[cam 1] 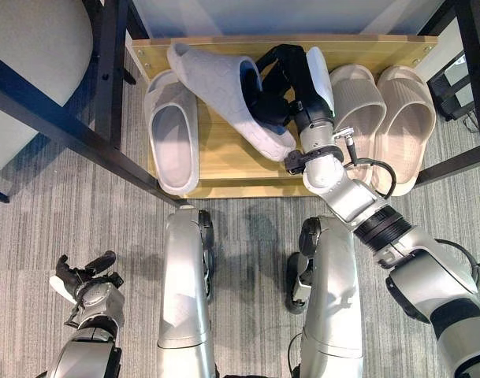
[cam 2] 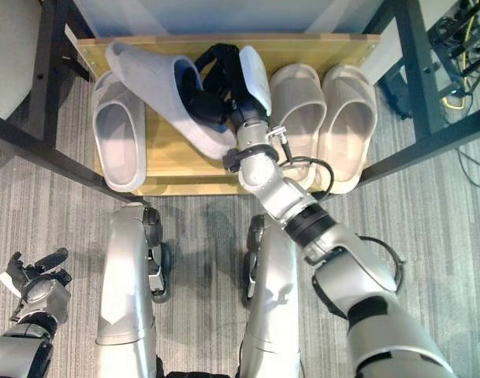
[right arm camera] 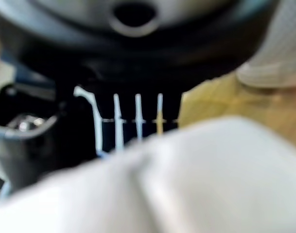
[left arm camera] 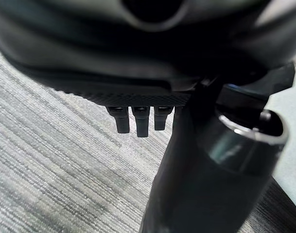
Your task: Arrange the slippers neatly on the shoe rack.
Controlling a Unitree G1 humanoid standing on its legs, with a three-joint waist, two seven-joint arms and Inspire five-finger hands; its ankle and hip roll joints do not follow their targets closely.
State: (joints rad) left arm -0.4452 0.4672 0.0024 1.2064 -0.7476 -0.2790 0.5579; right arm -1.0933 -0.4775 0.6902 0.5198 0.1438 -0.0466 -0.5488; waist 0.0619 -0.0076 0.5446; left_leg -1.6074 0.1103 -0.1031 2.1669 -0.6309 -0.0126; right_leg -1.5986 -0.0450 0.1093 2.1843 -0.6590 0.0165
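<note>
While gripped aslant at rack [cam 1: 224, 187] middle: grey slipper [cam 1: 224, 94] in right hand [cam 1: 291, 75], fingers curled inside.
Needs turning parallel, lowering beside its mate [cam 1: 170, 134] near left edge; left hand [cam 1: 86, 279] idle, fingers relaxed.

So from my seat: the shoe rack [cam 1: 224, 169] sits on the carpet [cam 1: 247, 228] straight ahead. One slipper [cam 1: 173, 134] lies flat at its left end, and a pair [cam 1: 385, 118] sits side by side at the right end. Between them my right hand [cam 1: 291, 79] is in a tilted slipper [cam 1: 224, 90] slanting across the rack. My left hand [cam 1: 86, 279] is low over the carpet, well apart.
</note>
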